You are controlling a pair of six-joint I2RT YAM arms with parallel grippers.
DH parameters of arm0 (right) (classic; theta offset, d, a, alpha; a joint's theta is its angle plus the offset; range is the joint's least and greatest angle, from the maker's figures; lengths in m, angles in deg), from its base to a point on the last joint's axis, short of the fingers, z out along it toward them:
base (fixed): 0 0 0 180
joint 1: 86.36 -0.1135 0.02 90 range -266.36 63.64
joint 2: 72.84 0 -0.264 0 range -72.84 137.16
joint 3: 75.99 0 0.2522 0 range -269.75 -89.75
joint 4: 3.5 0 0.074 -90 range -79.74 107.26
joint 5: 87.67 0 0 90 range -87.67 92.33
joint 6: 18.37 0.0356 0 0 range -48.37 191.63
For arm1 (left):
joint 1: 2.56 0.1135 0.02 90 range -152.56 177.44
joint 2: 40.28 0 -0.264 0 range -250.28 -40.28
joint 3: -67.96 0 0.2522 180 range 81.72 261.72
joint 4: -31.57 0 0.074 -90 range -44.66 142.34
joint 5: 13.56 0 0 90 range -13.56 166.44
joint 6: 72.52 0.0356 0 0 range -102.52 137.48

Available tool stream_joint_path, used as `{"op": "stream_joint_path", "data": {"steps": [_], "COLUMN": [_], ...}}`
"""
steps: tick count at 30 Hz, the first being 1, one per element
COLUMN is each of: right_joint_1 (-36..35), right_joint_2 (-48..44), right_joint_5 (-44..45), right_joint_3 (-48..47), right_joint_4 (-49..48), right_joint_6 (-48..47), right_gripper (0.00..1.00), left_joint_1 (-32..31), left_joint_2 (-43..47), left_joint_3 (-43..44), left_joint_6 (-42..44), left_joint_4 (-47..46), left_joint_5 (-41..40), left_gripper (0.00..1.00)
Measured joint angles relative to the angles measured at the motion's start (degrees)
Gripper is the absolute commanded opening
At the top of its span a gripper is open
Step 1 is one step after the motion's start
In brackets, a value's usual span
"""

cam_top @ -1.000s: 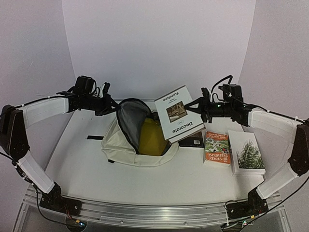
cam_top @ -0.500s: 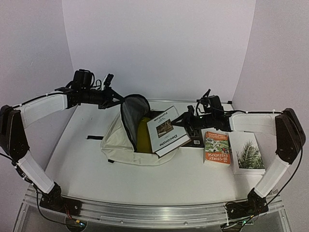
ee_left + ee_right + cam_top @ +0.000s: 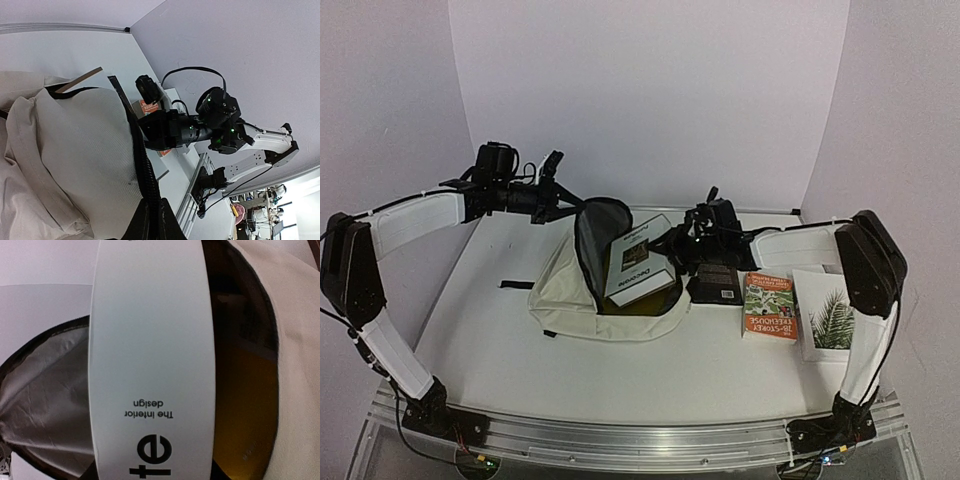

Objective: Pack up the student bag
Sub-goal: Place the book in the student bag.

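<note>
The cream student bag [image 3: 570, 300] lies in the middle of the table with its mouth held up and open. My left gripper [image 3: 570, 206] is shut on the black zipper trim [image 3: 142, 165] of its grey-lined flap [image 3: 592, 245]. My right gripper [image 3: 672, 244] is shut on a white book [image 3: 638, 262] titled "Decorate". The book is tilted with its lower end inside the bag's mouth. In the right wrist view the book's spine [image 3: 152, 365] fills the middle, with grey lining [image 3: 45, 390] to its left. Something yellow [image 3: 245, 405] lies inside the bag.
Right of the bag lie a dark book [image 3: 717, 283], an orange and green "Treehouse" book [image 3: 769, 305] and a white book with a palm leaf [image 3: 832, 322]. A black strap [image 3: 517, 285] sticks out on the bag's left side.
My right arm has come down and to the left, carrying the white book from above the bag into its mouth. My left gripper keeps hold of the flap, a little higher.
</note>
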Motion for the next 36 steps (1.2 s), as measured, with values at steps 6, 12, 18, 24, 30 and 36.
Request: {"op": "stream_joint_path", "data": {"steps": [6, 12, 18, 24, 30, 36], "right_joint_1": [-2.9, -6.2, -6.8, -7.6, -8.5, -9.0], "right_joint_2": [8.7, 11.1, 11.1, 14.7, 16.7, 15.8], "right_joint_5": [3.2, 7.1, 8.2, 7.8, 6.6, 10.2], "right_joint_3": [-8.6, -9.9, -9.7, -12.1, -12.4, -12.5], "right_joint_4": [-3.0, -5.5, -5.9, -6.0, -5.5, -0.7], "right_joint_6": [-0.4, -1.2, -1.3, -2.7, -3.9, -9.2], "right_gripper": [0.36, 0.38, 0.47, 0.54, 0.65, 0.81], "left_joint_1": [0.0, 0.3, 0.3, 0.3, 0.3, 0.3], "left_joint_2": [-1.1, -1.5, -1.6, -3.8, -4.9, -5.3], "left_joint_3": [2.0, 2.4, 3.1, 6.3, 6.5, 6.5], "left_joint_6": [-0.3, -1.2, -2.9, -4.7, -5.4, -5.7], "left_joint_4": [-0.3, -0.8, -1.5, -2.5, -3.8, -4.1], "left_joint_5": [1.2, 1.1, 1.2, 1.9, 3.2, 3.6], "left_gripper": [0.06, 0.04, 0.03, 0.03, 0.02, 0.02]}}
